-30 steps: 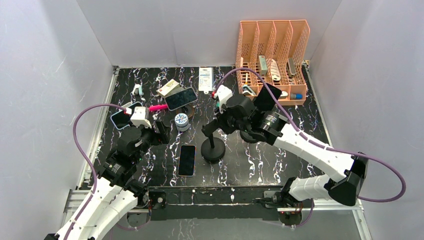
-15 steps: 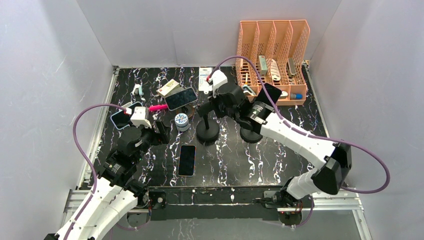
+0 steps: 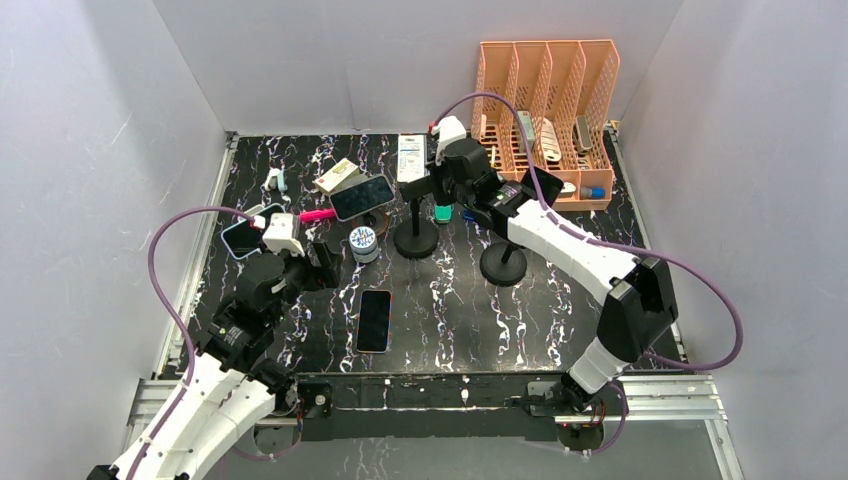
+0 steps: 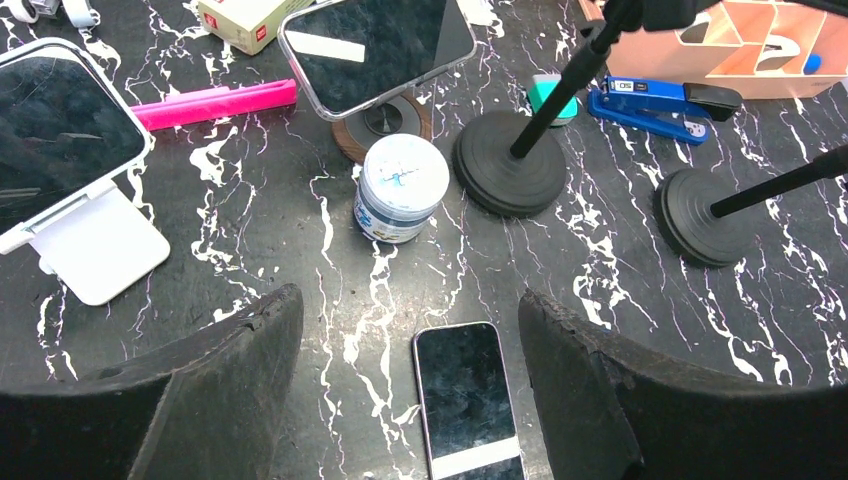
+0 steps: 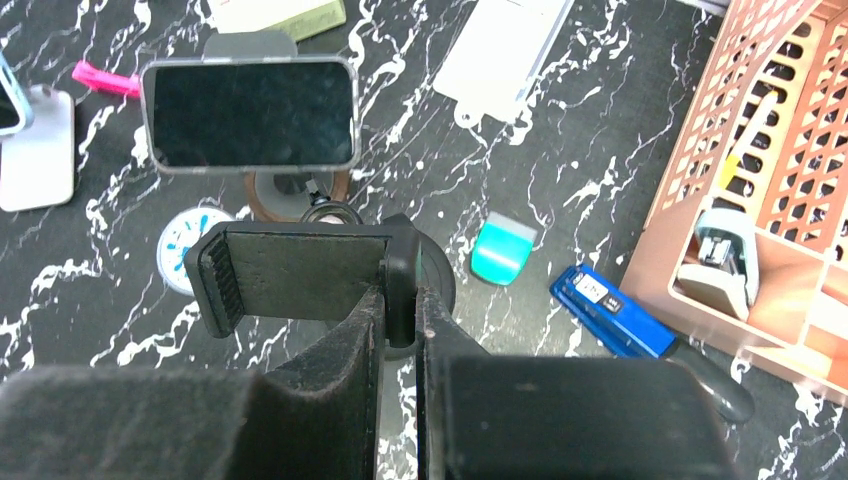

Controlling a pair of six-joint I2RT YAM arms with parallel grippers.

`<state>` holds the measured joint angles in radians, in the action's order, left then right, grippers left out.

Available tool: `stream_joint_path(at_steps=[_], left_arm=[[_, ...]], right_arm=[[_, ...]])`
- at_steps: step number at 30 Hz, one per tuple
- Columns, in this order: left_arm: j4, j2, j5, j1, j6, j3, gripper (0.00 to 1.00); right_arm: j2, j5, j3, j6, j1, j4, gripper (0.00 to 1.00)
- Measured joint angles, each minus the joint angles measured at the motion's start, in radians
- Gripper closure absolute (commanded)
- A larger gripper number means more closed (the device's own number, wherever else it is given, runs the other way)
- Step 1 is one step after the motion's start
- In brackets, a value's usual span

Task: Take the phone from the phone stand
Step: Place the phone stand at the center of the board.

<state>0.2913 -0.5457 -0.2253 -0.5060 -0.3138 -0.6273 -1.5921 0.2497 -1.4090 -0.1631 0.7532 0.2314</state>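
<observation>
Both arms reach forward, left pincer spread near phone, right pincer pinching stand clamp.

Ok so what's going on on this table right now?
The right claw is shut on the empty clamp of a black round-base phone stand, near the back of the marbled table. The left claw hangs open over a dark phone lying flat on the table, touching nothing. Another phone in a clear case sits on a brown stand.
</observation>
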Motion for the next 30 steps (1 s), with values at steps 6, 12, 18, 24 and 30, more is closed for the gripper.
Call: stream_joint_path(at_steps=[6,12,18,24,30], left_arm=[[0.0,-0.008,0.001,0.0,0.0,0.0,0.25],[0.0,-0.024,0.005,0.0,0.0,0.0,0.25],[0.0,-0.03,0.007,0.0,0.0,0.0,0.25],[0.0,-0.031,0.007,0.0,0.0,0.0,0.25],[0.0,-0.041,0.009,0.0,0.0,0.0,0.25]], right_arm=[[-0.064,-0.01,-0.045,-0.017,-0.047,-0.048,0.99],[-0.147,-0.011,-0.116,-0.017,-0.082,-0.094,0.99],[-0.205,-0.009,-0.163,-0.016,-0.113,-0.129,0.99],[-0.216,0.009,-0.175,0.003,-0.146,-0.13,0.99],[-0.216,0.013,-0.175,0.009,-0.183,-0.13,0.99]])
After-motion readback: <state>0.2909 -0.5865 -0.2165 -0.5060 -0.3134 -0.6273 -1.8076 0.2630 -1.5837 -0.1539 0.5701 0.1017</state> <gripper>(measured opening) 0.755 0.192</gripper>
